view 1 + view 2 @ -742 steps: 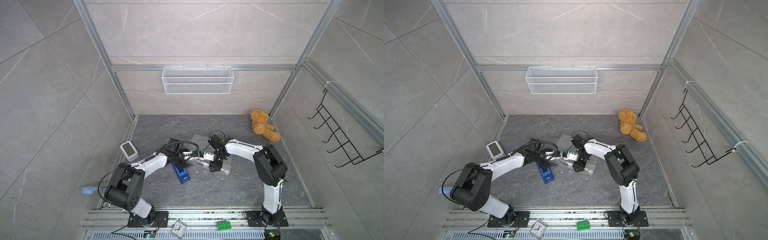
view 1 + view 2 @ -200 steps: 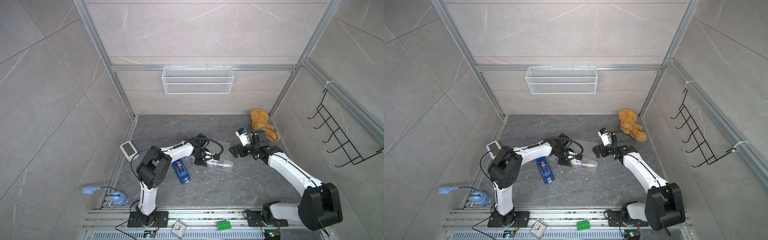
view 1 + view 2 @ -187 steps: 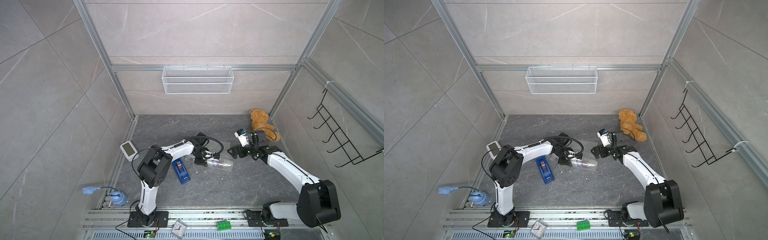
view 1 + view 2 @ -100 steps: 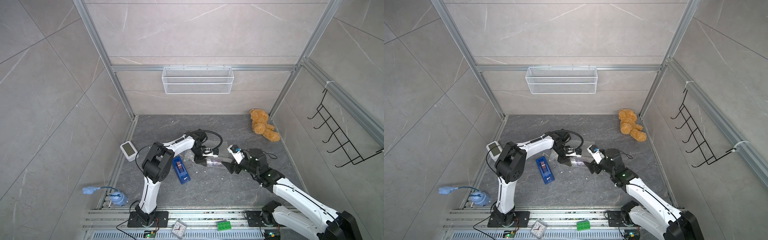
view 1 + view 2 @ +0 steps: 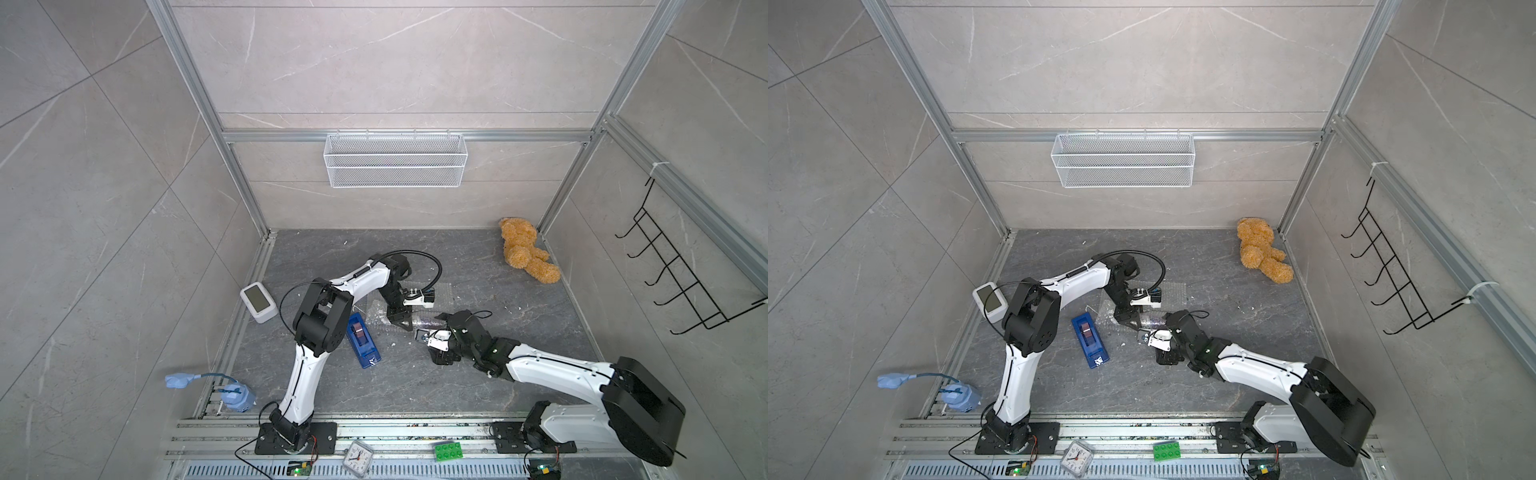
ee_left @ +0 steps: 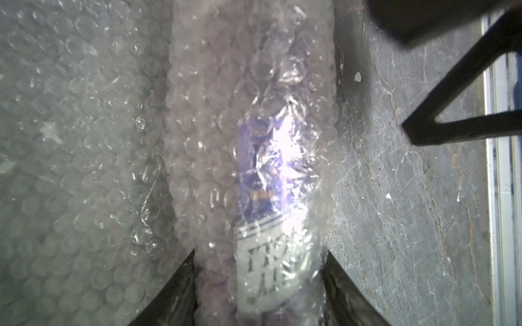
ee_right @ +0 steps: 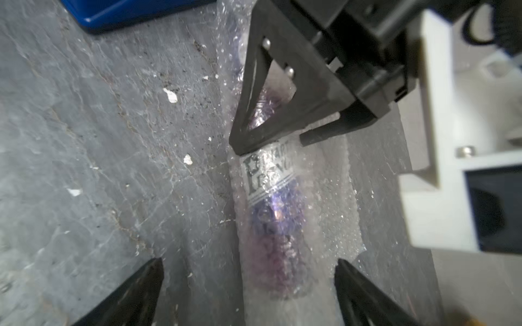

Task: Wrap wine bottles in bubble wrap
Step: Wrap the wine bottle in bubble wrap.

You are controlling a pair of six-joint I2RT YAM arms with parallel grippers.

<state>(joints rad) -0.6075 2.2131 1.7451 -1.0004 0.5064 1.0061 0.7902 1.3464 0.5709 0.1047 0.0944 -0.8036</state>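
A wine bottle (image 7: 276,214), rolled in bubble wrap (image 7: 333,220), lies on the grey worktop (image 7: 99,141). The left hand (image 7: 271,142) grips it at the label; the right hand (image 7: 248,262), fingers spread wide, flanks it without touching. A blue dispenser (image 7: 127,11) lies near the wrap.

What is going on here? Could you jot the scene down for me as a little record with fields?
job: wrapping a bottle in bubble wrap
wine bottle: lying on its side, bubble wrap rolled around it, spare sheet spread alongside
left gripper: clamped across the wrapped bottle
right gripper: open, jaws either side of the bottle, not touching it
nearby: blue tape dispenser, beside the wrap
far corner: teddy bear
back wall: white wire basket
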